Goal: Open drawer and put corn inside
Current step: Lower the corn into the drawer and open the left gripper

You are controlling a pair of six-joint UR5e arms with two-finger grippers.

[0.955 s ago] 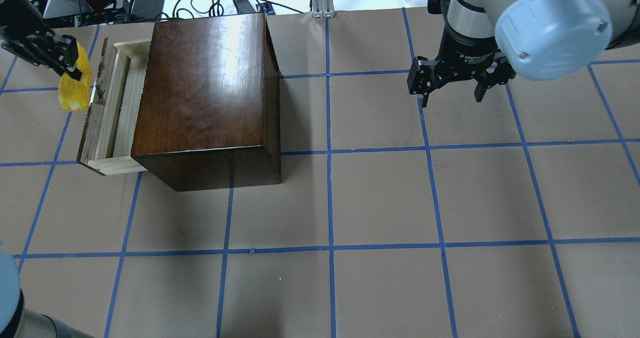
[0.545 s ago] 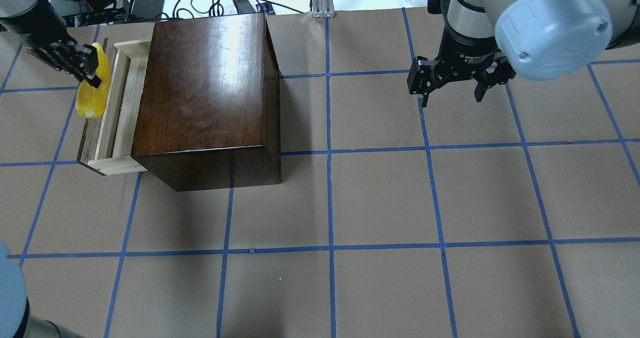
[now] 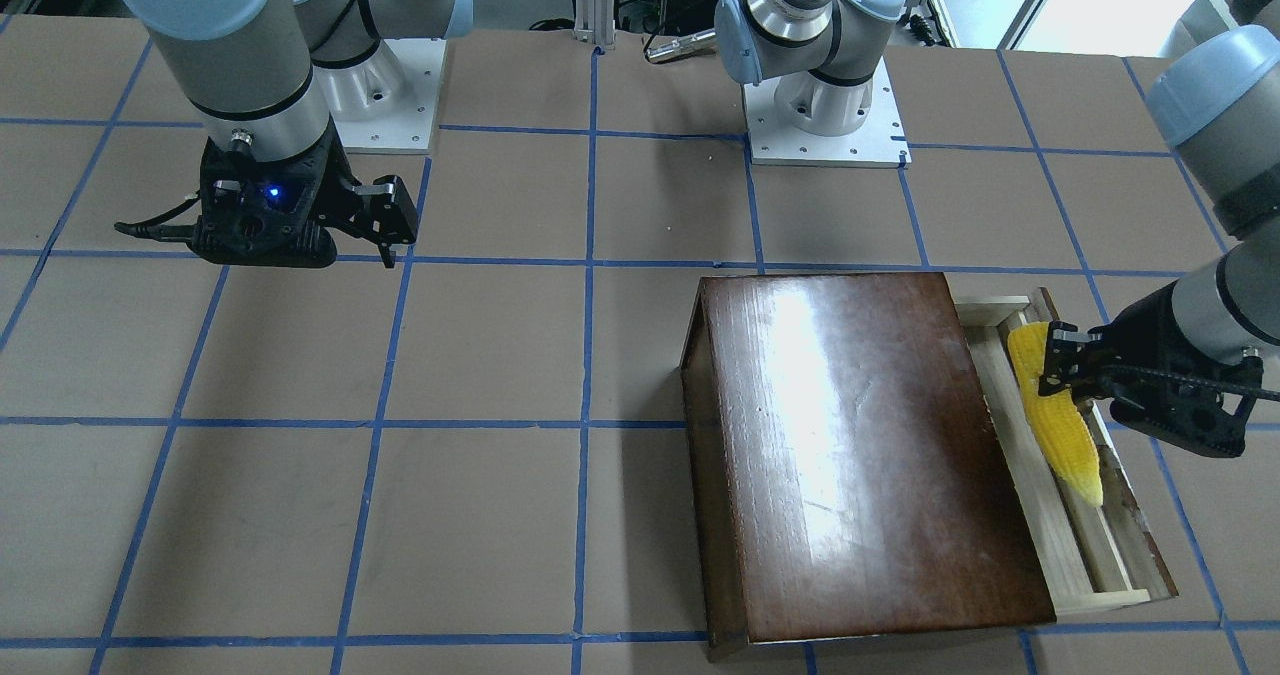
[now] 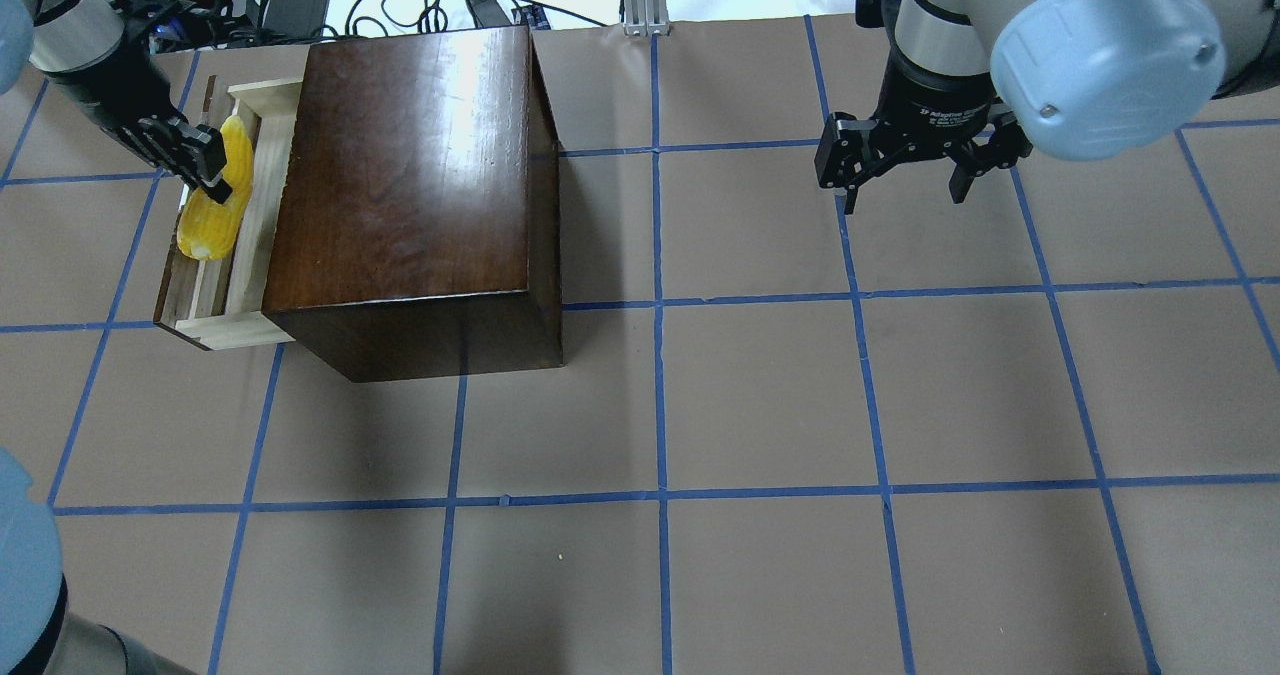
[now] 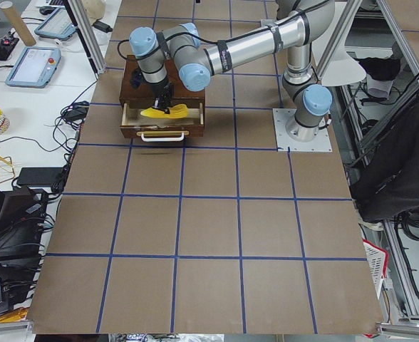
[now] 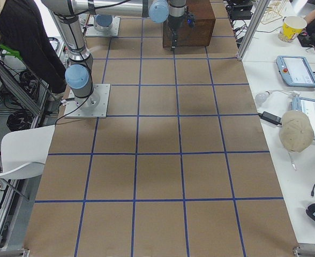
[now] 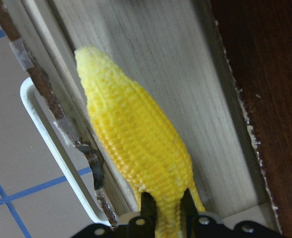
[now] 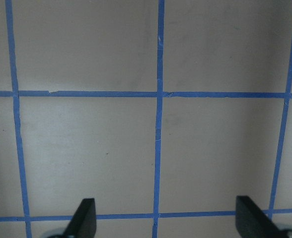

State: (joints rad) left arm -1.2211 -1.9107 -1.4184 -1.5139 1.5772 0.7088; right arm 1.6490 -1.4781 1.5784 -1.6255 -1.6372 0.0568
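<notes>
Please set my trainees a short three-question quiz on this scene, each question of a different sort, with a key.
1. True or false: the left claw grips the corn near its middle.
2. Fill the gap: the right claw hangs over the table with its jaws ____.
3. Choose one. The corn is: A, lying on the table; B, held over the open drawer; C, in the right claw.

Key: 1 true; 2 open; 3 B.
</notes>
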